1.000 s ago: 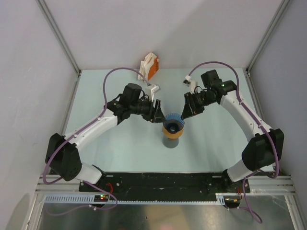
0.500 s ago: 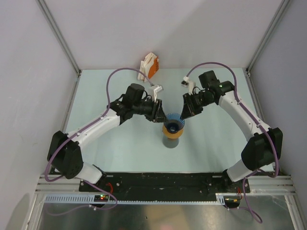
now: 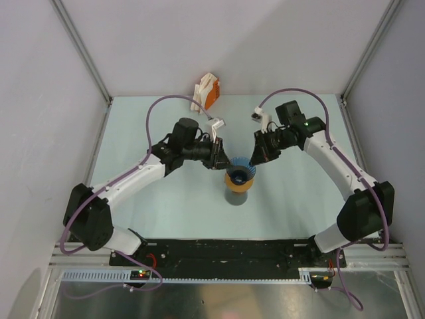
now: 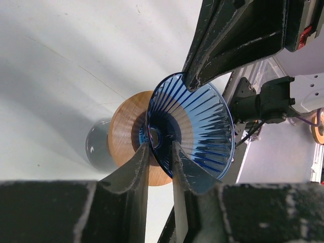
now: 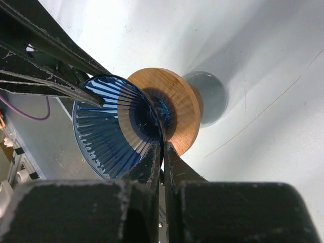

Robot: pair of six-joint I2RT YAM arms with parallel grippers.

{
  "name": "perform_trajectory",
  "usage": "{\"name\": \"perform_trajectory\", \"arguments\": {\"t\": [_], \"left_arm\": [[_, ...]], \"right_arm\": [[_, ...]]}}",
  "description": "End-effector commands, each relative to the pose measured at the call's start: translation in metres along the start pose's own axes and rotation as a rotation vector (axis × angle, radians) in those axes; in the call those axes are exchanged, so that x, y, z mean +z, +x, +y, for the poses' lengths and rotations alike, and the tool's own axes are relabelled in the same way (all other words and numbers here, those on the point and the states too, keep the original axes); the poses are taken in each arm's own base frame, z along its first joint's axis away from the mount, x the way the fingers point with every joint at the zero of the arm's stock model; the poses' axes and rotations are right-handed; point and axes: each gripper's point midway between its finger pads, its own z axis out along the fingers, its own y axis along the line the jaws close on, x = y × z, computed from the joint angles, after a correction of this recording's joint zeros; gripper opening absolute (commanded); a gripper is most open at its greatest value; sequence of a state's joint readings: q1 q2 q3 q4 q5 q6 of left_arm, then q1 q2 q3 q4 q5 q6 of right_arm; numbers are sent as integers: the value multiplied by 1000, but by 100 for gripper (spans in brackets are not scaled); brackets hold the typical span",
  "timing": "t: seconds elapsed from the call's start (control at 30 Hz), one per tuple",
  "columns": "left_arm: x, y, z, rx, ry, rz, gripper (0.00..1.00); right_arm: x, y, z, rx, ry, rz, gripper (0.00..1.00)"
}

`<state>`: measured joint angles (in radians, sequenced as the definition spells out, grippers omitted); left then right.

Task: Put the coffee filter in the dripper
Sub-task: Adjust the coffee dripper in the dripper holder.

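nearest in the overhead view, a black base rail (image 3: pixel 226 251) carries both arms at the edge of the pale green bench (image 3: pixel 186 209). a bit further in sits a dark grey cylindrical cup (image 3: pixel 236 199) with a flat orange wooden ring (image 3: pixel 239 182) on top. the small blue ribbed cone-shaped dripper (image 3: pixel 240 168) stands in that ring, mouth up. the left arm (image 3: pixel 143 174) and right arm (image 3: pixel 335 156) meet at it from either side, but from up there you can't make out the grip at all.

the wrist cams fill that in. left wrist: the left jaws stand at a slim gap, straddling the dripper's wall, one finger (image 4: pixel 139 162) outside by the ring, the other (image 4: pixel 179 162) inside the cone. can't tell if they're actually squeezing it. right wrist: the right jaws are pressed together on the dripper's thin rim, on the opposite side.

by the far edge of the bench, only the overhead shows an orange and white box (image 3: pixel 207 92), well apart from the rest.
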<state>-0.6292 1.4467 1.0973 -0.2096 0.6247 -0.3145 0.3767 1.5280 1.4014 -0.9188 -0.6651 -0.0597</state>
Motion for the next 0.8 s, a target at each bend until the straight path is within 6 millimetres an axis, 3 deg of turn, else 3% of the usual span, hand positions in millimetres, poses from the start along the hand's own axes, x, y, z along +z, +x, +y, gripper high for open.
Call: {"name": "perform_trajectory", "arguments": {"t": [0.0, 0.2, 0.77], "left_arm": [[3, 39, 22, 7, -74, 92, 9], [4, 48, 28, 36, -96, 106, 0], [13, 75, 43, 43, -120, 167, 0]], "right_arm": [[5, 10, -15, -63, 101, 9, 0], [6, 13, -17, -120, 156, 6, 0], [24, 36, -33, -126, 179, 70, 0]]}}
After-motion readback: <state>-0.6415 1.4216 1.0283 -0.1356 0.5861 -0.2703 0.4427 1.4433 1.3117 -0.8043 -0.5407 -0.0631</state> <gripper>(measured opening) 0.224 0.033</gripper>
